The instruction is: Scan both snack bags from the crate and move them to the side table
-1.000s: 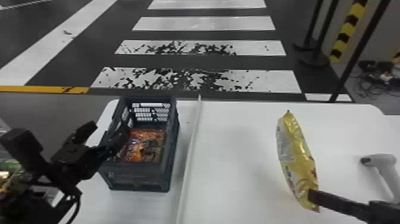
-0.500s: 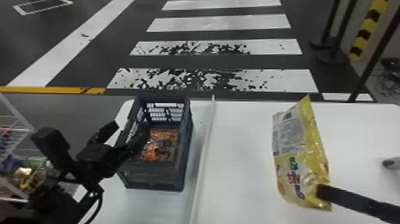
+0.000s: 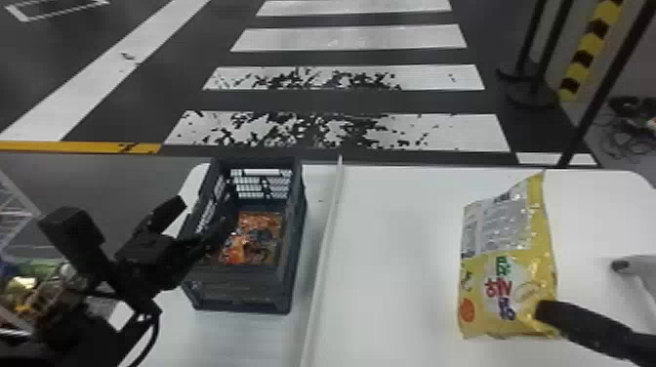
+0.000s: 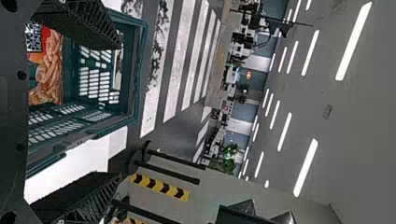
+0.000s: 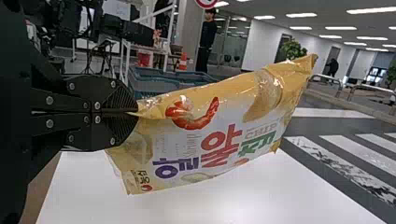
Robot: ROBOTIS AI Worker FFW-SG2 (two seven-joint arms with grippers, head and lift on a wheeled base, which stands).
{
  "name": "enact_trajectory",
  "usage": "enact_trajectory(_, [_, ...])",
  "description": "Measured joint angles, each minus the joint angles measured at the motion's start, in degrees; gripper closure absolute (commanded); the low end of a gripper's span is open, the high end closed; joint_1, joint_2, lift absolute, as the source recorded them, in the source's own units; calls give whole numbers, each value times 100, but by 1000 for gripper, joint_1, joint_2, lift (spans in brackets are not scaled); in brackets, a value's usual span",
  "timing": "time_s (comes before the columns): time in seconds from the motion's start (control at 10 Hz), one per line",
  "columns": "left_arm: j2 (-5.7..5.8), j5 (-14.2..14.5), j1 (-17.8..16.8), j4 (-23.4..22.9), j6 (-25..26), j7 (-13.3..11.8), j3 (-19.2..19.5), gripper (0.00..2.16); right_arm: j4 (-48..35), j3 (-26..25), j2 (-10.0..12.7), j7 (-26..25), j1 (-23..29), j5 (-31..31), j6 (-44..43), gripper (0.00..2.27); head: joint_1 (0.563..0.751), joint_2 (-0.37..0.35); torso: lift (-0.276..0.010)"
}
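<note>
Holding the yellow bag [image 3: 507, 263], with the orange bag [image 3: 261, 234] still to do

Head view: The yellow bag is out of the crate [image 3: 244, 293], its corner in the right gripper [image 3: 541, 310], over the table [image 3: 400, 293] and near the scanner [image 3: 634, 268]. So one bag is lifted out; whether it has been scanned I can't tell. Its move to the side table looks unfinished. The orange bag lies in the crate, beside the left gripper [image 3: 206, 214], with scan and move probably both to come. Grey panel of fine print on the yellow bag, big coloured letters below.

Left wrist view: The left gripper is wide apart, gripping nothing. The orange bag carries a snack picture and a black-and-white label.

Right wrist view: The right gripper is pinched on the yellow bag, which shows a shrimp, a chip and large purple, red and green Korean lettering.
</note>
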Motion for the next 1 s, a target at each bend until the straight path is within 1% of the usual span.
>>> enact_trajectory(0.1, [-5, -41, -11, 2, 0, 0, -40, 22, 301, -45, -143, -211, -107, -52, 1, 2243, 695, 40, -95])
enact_trajectory(0.3, [-6, -63, -10, 8, -1, 0, -52, 22, 811, -44, -377, -562, -225, 11, 2, 2243, 695, 9, -95])
enact_trajectory(0.5, [-4, -63, -10, 11, -22, 2, -30, 22, 968, -1, -536, -886, -287, 269, 2, 2240, 695, -20, -95])
enact_trajectory(0.6, [-4, -63, -13, 11, -32, 1, -29, 22, 974, 29, -594, -924, -308, 421, 2, 2233, 695, -31, -95])
enact_trajectory(0.7, [-3, -63, -15, 11, -35, 0, -29, 22, 976, 69, -672, -1005, -345, 526, 2, 1717, 695, -41, -95])
enact_trajectory(0.8, [-3, -63, -15, 11, -35, 0, -23, 22, 979, 115, -772, -1070, -402, 601, 2, 201, 695, -46, -95])
enact_trajectory(0.9, [-3, -63, -15, 10, -36, 0, -21, 22, 976, 147, -851, -1106, -444, 697, 2, -1, 695, -56, -95])
enact_trajectory(1.0, [-3, -63, -7, 8, -36, -3, -16, 22, 910, 177, -891, -1110, -465, 889, 2, -1, 695, -66, -95])
